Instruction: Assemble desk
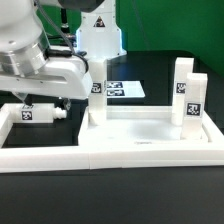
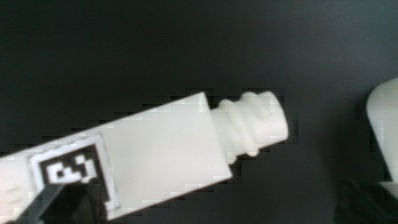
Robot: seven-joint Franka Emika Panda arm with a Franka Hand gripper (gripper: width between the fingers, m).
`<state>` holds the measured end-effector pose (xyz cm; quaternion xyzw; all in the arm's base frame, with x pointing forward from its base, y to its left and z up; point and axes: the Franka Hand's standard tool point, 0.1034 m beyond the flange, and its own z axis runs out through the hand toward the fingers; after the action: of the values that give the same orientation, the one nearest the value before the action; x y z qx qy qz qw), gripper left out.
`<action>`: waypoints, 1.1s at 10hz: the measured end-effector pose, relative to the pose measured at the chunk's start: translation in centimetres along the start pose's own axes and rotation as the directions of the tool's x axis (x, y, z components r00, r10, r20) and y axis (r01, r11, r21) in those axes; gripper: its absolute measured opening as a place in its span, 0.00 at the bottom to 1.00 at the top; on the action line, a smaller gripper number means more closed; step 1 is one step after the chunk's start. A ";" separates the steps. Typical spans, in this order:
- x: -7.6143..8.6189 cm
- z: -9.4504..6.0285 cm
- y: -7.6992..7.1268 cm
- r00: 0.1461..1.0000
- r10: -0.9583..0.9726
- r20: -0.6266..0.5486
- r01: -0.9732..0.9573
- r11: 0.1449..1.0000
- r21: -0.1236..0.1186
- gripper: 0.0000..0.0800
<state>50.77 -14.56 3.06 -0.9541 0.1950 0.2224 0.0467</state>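
white rail (image 1: 100, 158) runs along the front edge, with bare dark table before it. at the exterior view's left a loose leg (image 1: 33, 113) lies flat inside the rail's corner. the claw (image 1: 45, 103) hangs just above it, jaws spread wide, gripping nothing. the tabletop (image 1: 140, 128) sits centre-right, rim up. it holds one upright leg (image 1: 97, 105) at its left end and two more legs (image 1: 187, 92) at its right end. the marker board (image 1: 125, 90) lies behind.

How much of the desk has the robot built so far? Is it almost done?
Nearly there, it seems. Done: three legs stand on the tabletop, one at the exterior view's left, two at its right. In hand: nothing yet; the gripper, jaws open, hangs over the fourth leg lying on the table. Left: fitting that leg's threaded end into the tabletop.
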 end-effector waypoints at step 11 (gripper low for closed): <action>1.0 2.0 1.6 0.998 0.022 -0.066 -0.027 0.997 -0.077 0.81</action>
<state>50.14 -15.99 0.78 -0.9595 0.1993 0.1991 0.0002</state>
